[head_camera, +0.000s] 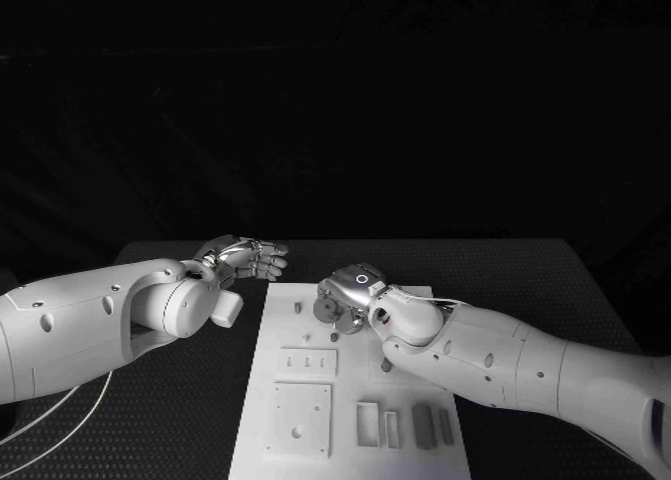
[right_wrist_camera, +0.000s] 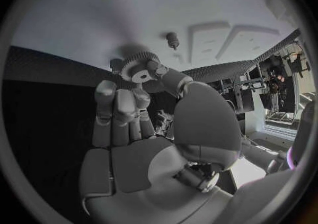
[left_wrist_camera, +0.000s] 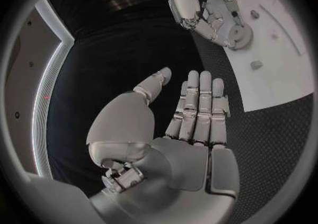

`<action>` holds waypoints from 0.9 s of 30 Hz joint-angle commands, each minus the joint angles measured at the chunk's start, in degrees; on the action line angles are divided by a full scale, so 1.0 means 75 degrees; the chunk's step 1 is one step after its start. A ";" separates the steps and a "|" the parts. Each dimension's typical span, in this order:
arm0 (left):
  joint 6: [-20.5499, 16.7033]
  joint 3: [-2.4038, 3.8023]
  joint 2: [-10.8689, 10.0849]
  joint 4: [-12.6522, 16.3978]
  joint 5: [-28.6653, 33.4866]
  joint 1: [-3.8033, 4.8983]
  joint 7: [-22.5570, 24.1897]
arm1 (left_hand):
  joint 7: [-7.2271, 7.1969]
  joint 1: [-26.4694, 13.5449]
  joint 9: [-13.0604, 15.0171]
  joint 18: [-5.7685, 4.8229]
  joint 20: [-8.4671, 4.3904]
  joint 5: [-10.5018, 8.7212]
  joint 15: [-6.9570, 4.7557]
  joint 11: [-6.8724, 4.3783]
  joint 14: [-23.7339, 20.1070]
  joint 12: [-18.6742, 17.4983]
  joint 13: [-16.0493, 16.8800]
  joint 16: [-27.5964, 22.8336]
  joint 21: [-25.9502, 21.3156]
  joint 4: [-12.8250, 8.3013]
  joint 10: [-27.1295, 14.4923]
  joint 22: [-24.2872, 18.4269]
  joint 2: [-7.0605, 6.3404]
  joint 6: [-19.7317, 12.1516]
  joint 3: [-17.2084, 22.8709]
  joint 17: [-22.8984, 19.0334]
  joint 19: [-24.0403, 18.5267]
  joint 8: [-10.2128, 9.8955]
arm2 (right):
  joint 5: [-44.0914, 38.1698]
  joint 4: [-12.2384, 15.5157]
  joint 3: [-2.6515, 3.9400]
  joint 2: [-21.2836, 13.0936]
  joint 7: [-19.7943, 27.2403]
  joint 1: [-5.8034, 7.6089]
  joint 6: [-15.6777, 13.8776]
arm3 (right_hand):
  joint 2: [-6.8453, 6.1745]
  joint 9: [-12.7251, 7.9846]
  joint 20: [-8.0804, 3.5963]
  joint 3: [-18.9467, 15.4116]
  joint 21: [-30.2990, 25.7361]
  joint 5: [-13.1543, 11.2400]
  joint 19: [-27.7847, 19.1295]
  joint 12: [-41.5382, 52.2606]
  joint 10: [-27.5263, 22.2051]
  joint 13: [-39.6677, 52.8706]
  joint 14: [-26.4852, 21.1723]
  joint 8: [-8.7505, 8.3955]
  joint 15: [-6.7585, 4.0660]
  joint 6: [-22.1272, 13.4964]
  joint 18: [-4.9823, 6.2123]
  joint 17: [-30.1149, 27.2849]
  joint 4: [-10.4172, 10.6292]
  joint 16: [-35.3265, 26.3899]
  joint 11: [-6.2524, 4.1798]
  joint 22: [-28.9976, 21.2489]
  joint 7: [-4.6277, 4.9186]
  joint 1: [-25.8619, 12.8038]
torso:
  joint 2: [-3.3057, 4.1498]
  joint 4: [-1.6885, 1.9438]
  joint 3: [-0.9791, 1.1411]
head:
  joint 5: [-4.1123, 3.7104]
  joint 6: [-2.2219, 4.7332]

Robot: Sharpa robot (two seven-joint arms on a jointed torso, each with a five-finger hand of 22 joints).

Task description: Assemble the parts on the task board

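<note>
one gear [right_wrist_camera: 140,68] pinched by right hand [head_camera: 350,297] | left hand [head_camera: 246,257] empty, fingers apart

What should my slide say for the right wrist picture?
Right robot hand pinching a gear over the white task board.

Task board [head_camera: 350,400] mid-table; left robot hand [head_camera: 246,257] off its far-left corner, right robot hand [head_camera: 350,297] above its far end.
</note>
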 commanded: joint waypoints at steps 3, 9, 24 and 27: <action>-0.0009 0.0008 0.0022 0.0005 -0.0024 0.0010 0.0043 | 0.0019 -0.0069 0.0012 0.0069 0.0000 -0.0028 -0.0012 0.0027 -0.0043 -0.0053 0.0009 0.0051 0.0034 0.0001 -0.0049 0.0117 0.0025 -0.0029 0.0033 -0.0013 -0.0061 -0.0039 | -0.0012 -0.0119 -0.0043 0.0062 0.0117 -0.0013 0.0151 | -0.0031 0.0000 -0.0075 -0.0021 0.0029 -0.0014 -0.0007 0.0044 0.0030 -0.0010 -0.0020 0.0023 -0.0030 0.0512 0.0340 -0.0015 0.0033 -0.0045 0.0025 -0.0011 0.0311 -0.0009 | 0.0000 -0.0013 0.0004 | 0.0008 -0.0011; -0.0014 0.0008 0.0034 -0.0001 -0.0024 0.0010 0.0041 | 0.0019 -0.0070 0.0014 0.0070 0.0000 -0.0028 -0.0012 0.0028 -0.0044 -0.0054 0.0011 0.0052 0.0035 0.0000 -0.0050 0.0117 0.0025 -0.0030 0.0034 -0.0015 -0.0062 -0.0040 | -0.0002 -0.0180 -0.0084 0.0112 0.0114 -0.0024 0.0265 | -0.0027 -0.0023 -0.0074 -0.0056 0.0023 -0.0014 -0.0021 0.0041 0.0002 -0.0020 -0.0024 -0.0028 -0.0011 0.0426 0.0340 -0.0019 0.0026 -0.0056 0.0048 -0.0021 0.0337 -0.0021 | 0.0001 -0.0007 0.0006 | 0.0013 -0.0011; -0.0023 0.0009 0.0028 0.0008 -0.0024 0.0015 0.0038 | 0.0020 -0.0073 0.0015 0.0070 0.0000 -0.0028 -0.0011 0.0029 -0.0046 -0.0057 0.0013 0.0053 0.0036 0.0000 -0.0052 0.0116 0.0022 -0.0032 0.0033 -0.0018 -0.0064 -0.0043 | 0.0247 -0.0268 -0.0099 0.0149 0.0244 -0.0023 0.0530 | -0.0053 -0.0166 -0.0047 -0.0191 -0.0016 -0.0026 -0.0089 -0.0002 -0.0113 -0.0066 -0.0057 -0.0346 0.0114 -0.0153 0.0340 -0.0035 -0.0047 -0.0111 0.0186 -0.0052 0.0483 -0.0051 | -0.0001 -0.0016 0.0002 | 0.0019 -0.0021; -0.0007 0.0009 0.0020 0.0011 -0.0024 0.0015 0.0035 | 0.0021 -0.0075 0.0016 0.0070 0.0001 -0.0029 -0.0011 0.0030 -0.0047 -0.0058 0.0013 0.0053 0.0037 0.0000 -0.0054 0.0116 0.0019 -0.0033 0.0032 -0.0018 -0.0064 -0.0044 | 0.0262 -0.0269 -0.0111 0.0145 0.0230 -0.0023 0.0621 | -0.0062 -0.0206 -0.0028 -0.0258 -0.0028 -0.0021 -0.0110 -0.0002 -0.0147 -0.0081 -0.0068 -0.0439 0.0128 -0.0346 0.0340 -0.0035 -0.0080 -0.0127 0.0200 -0.0064 0.0496 -0.0058 | -0.0003 -0.0012 0.0006 | 0.0012 -0.0020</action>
